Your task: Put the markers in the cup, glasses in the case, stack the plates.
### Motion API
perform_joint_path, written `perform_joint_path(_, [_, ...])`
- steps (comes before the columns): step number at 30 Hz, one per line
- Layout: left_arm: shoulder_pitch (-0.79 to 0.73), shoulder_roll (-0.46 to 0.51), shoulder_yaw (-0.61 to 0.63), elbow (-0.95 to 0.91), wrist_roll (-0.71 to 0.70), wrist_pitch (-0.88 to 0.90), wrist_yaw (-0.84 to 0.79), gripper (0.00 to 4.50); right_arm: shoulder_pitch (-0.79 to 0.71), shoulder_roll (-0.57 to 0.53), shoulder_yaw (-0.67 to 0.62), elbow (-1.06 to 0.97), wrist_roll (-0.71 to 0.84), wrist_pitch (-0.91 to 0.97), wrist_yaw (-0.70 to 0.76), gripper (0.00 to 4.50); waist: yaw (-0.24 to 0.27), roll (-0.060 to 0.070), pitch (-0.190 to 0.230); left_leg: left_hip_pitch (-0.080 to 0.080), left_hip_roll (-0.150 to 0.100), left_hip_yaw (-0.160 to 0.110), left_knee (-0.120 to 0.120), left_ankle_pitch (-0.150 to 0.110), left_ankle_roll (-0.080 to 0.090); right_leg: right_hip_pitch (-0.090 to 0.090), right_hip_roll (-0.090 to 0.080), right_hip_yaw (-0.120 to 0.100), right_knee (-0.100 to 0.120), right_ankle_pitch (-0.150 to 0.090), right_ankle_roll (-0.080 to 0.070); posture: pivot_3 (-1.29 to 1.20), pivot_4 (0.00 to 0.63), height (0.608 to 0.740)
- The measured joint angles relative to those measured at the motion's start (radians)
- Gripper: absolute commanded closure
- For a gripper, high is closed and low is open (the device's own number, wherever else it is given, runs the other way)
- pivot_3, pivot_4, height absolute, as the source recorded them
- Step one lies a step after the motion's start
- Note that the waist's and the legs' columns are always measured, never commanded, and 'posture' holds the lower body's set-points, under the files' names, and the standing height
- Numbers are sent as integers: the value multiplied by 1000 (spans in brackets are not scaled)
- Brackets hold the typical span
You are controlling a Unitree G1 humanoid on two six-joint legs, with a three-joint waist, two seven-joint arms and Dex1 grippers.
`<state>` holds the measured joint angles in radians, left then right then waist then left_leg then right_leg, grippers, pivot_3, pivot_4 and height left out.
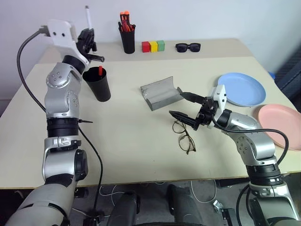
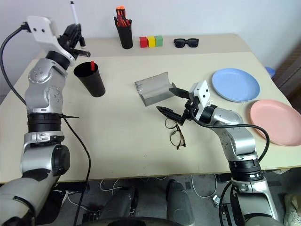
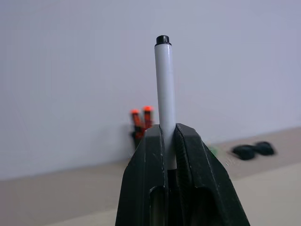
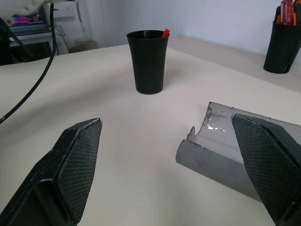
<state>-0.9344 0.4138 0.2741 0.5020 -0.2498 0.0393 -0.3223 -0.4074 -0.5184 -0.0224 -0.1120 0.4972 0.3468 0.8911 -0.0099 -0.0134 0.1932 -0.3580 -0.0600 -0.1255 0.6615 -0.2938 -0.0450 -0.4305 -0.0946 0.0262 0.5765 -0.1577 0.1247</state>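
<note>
My left gripper (image 1: 88, 41) is raised high at the back left, shut on a white marker (image 3: 165, 94) that stands upright, its black cap on top. Below it and slightly nearer stands the black cup (image 1: 98, 84) with a red-ended marker (image 1: 100, 70) poking out of it. The grey case (image 1: 161, 92) lies open mid-table. My right gripper (image 1: 176, 103) hovers open just in front of the case, over the wire-framed glasses (image 1: 184, 137) lying on the table. A light blue plate (image 1: 241, 88) and a pink plate (image 1: 278, 123) sit side by side at the right.
Along the back of the table stand a black pen holder (image 1: 127, 38) with orange-red pens, a row of red, yellow and green blocks (image 1: 153, 46), and black sunglasses (image 1: 188, 46). The pink plate lies close to the table's right edge.
</note>
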Motion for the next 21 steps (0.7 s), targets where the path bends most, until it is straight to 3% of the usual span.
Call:
perform_joint_path(6, [27,-25,32,133,-21,-152,-43,4453,0,-2,0,0,0,7,0,0,-1,0,0,0,0,0,0,0,0,0,0,0,0,0,0,0,150,740])
perform_joint_path(19, [113,-34,47,164,-36,-183,-30,4453,0,-12,-1,-3,-1,17,9,0,-3,0,0,0,0,0,0,0,0,0,0,0,1,0,0,0,150,740])
perform_joint_path(21, [121,-34,54,164,-40,-183,-37,3684,0,-12,-1,-3,-1,17,9,0,-3,0,0,0,0,0,0,0,0,0,0,0,1,0,0,0,150,740])
